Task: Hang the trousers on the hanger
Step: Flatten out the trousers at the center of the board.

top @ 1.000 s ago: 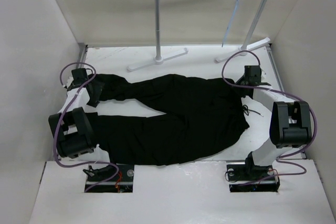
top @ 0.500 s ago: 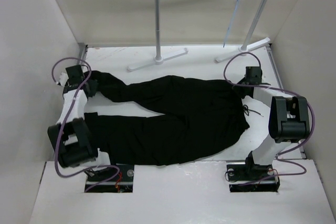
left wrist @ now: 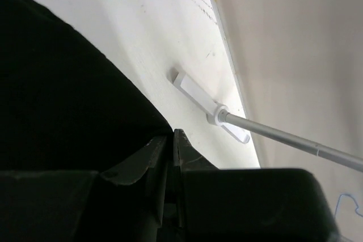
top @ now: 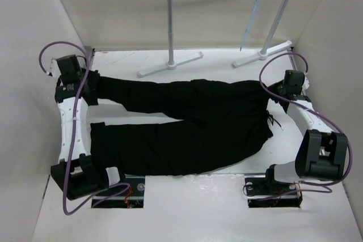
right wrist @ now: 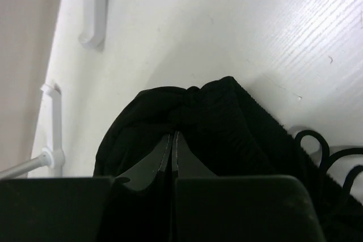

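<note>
The black trousers [top: 187, 123] lie partly on the white table [top: 227, 63], legs to the left and waist to the right. My left gripper [top: 92, 88] is shut on the cuff of the far leg; in the left wrist view the jaws [left wrist: 172, 134] meet on the edge of the black cloth [left wrist: 62, 100]. My right gripper [top: 272, 91] is shut on the far corner of the waistband, with bunched fabric [right wrist: 193, 106] pinched at its tips [right wrist: 173, 133]. The drawstring [right wrist: 320, 154] lies loose beside it. The pale-blue hanger [top: 253, 12] hangs from the rack's bar at the back right.
A white tubular rack [top: 170, 24] stands at the back of the table, its two feet [top: 170, 64] [top: 262, 54] resting just beyond the trousers. White walls close in the table on the left, right and back. One rack foot [left wrist: 195, 92] lies close ahead of my left gripper.
Both grippers have shut on the cloth. Both arms moved outward and toward the back, pulling the far leg and waist straight between them.
</note>
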Tool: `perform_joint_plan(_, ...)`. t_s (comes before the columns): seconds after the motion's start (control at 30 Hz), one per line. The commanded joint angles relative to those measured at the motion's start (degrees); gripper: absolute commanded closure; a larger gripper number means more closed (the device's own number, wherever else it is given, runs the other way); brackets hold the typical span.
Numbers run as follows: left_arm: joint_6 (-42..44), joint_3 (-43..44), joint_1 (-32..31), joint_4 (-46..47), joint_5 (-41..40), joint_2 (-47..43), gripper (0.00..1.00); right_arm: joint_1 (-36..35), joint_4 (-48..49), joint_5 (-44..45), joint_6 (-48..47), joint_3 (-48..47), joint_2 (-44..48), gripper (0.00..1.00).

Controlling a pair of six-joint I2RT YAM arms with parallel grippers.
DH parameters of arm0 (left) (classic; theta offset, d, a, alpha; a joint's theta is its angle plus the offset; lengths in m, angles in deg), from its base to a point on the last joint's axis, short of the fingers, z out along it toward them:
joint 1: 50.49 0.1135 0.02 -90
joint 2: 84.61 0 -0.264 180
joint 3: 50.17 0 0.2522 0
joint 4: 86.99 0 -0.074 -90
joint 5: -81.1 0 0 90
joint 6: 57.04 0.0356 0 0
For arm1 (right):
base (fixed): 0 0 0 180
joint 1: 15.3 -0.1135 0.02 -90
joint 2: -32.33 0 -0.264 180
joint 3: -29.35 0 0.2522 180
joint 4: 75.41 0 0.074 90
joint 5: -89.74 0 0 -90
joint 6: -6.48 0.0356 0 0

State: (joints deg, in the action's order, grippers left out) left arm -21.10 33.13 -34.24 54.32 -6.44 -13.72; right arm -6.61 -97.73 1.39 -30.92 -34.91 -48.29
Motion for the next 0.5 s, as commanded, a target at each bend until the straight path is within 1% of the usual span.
perform_joint_plan(0.0, 0.89, 9.19, -0.38, -0.91, -0.35, 3.09, 0.93, 0.41, 0.83, 1.34, 0.93, -1.79, 1.52, 0.97)
perform_joint_plan(0.13, 0.19, 20.34, -1.61, -2.92, 0.97, 10.74, 0.94, 0.15, -0.76, 0.72, 1.45, -3.29, 3.0, 0.97)
perform_joint_plan(0.2, 0.8, 25.28, -3.28, -4.68, -0.43, 11.37, 0.94, 0.5, -1.72, 0.72, 0.93, -3.03, 4.67, 0.97)
perform_joint_plan(0.23, 1.32, 26.08, -3.63, -5.13, -1.48, 10.68, 0.93, 0.76, -2.16, 0.81, 0.67, -2.59, 5.73, 0.97)
perform_joint_plan(0.3, 1.85, 24.78, -4.16, -5.31, -2.37, 8.05, 0.93, 0.85, -2.52, 0.46, 0.31, -1.01, 8.45, 0.97)
perform_joint_plan(0.47, 1.33, 13.45, -3.11, -5.66, -2.46, -2.67, 0.93, 0.76, -3.39, 0.9, -0.04, 4.52, 16.44, 0.96)
